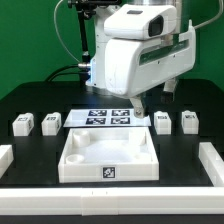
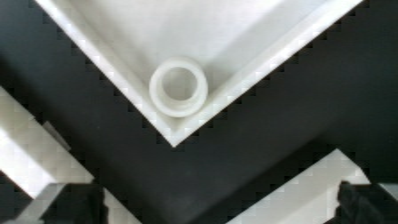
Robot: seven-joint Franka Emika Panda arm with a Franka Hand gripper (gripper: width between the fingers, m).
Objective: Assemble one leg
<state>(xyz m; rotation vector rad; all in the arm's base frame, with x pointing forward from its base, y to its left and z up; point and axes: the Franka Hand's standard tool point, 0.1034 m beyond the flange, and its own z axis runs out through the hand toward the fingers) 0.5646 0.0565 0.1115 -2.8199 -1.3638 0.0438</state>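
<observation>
— The leg, a small stubby white plastic block bearing a square marker: where is it?
— Behind the large white square tray board, on the black table, one of four flanking the thin white marker board.
— And the gripper?
— Fingers spread, holding nothing, above the tray board's round corner socket.

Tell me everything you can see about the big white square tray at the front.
The white tray looks like plastic: square, a raised rim around a shallow floor, a black-and-white marker on its front wall. The wrist view shows a round ring socket in one corner. It lies flat on the black table, untouched.
</observation>
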